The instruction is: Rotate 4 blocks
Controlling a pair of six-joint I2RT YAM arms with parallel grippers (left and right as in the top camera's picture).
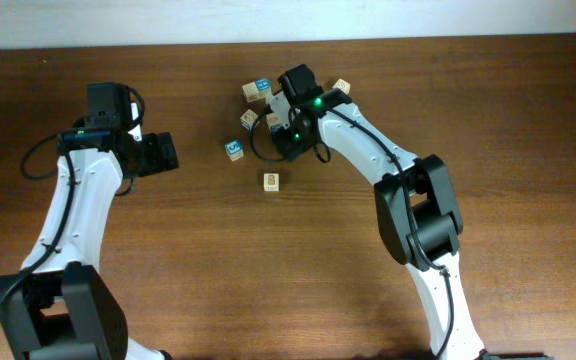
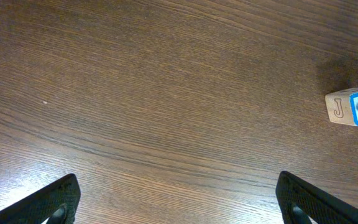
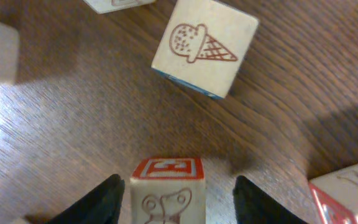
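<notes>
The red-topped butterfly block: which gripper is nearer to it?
Right. The right gripper straddles the red-topped block, one finger on each side; the left gripper hangs far from it.

My left arm (image 1: 80,190) comes up from the near-left base, bends at the elbow and reaches inward, with the wrist turned so the left gripper (image 1: 163,153) points toward the middle. In its wrist view, its fingers (image 2: 55,202) sit at the two bottom corners, spread as wide as they go. My right arm (image 1: 368,145) stretches from the near-right base far forward and to the left, forearm nearly straight and wrist bent down. The right gripper (image 1: 288,140) points downward with its jaws partly parted. Both dark fingers (image 3: 104,202) show low in its wrist view.
</notes>
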